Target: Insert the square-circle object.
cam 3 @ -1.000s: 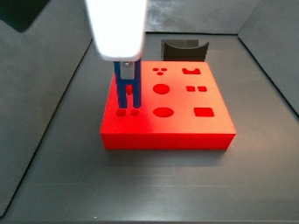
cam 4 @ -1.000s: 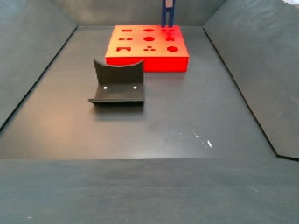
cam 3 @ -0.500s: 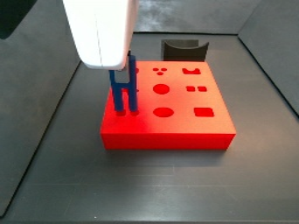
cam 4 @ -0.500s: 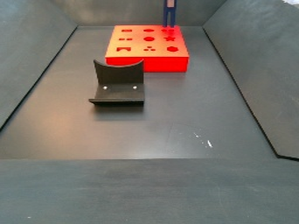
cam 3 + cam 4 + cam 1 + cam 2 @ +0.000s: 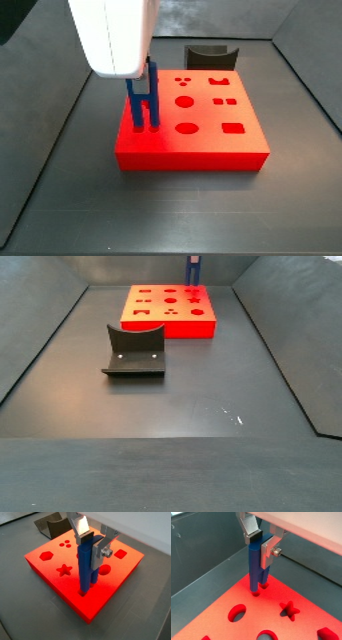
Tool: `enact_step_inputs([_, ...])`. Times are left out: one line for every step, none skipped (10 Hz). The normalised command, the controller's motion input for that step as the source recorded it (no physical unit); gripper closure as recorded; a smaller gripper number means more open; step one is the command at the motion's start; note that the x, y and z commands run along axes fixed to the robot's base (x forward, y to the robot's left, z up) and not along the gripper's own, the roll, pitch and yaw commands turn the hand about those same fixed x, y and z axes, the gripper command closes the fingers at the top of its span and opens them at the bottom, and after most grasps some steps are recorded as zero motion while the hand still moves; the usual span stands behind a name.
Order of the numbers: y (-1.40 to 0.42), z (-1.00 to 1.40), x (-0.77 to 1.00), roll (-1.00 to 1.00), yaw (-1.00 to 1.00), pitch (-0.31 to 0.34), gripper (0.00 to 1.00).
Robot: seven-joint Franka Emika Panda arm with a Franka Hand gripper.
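Wrist views show the gripper (image 5: pixel 93 539) closed on the top of the square-circle object (image 5: pixel 87 564), its silver fingers (image 5: pixel 268 548) clamping the 2 blue bars upright so their lower ends are just above the red block (image 5: pixel 47 567) near one corner. Side views place the object (image 5: pixel 142 98) upright at the block's (image 5: pixel 201 145) edge, just above its holes, while the dark grey holder (image 5: pixel 134 353) sits apart on the floor.

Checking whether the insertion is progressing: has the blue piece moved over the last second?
Yes. In a side view the blue piece, held by the gripper, has shifted slightly toward the red block's outer edge, away from the star hole, and now tilts a little.
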Motion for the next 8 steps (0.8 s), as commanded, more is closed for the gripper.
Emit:
enact_step_inputs([0.01,0.0,-0.07,0.07,0.0,-0.09,1.0])
enact_step_inputs([0.0,0.0,0.0,0.18,0.0,-0.13,1.0])
enact_step_inputs([0.0,0.0,0.04,0.19,0.0,-0.174,1.0])
enact_step_inputs([0.0,0.0,0.02,0.21,0.0,-0.157,1.0])
enact_step_inputs([0.0,0.0,0.14,0.16,0.0,-0.121,1.0])
enact_step_inputs([0.0,-0.01,0.13,0.15,0.0,-0.07,1.0])
enact_step_inputs([0.0,-0.07,0.1,0.05,0.0,0.0,1.0])
enact_step_inputs([0.0,-0.17,0.02,0.01,0.0,-0.009,1.0])
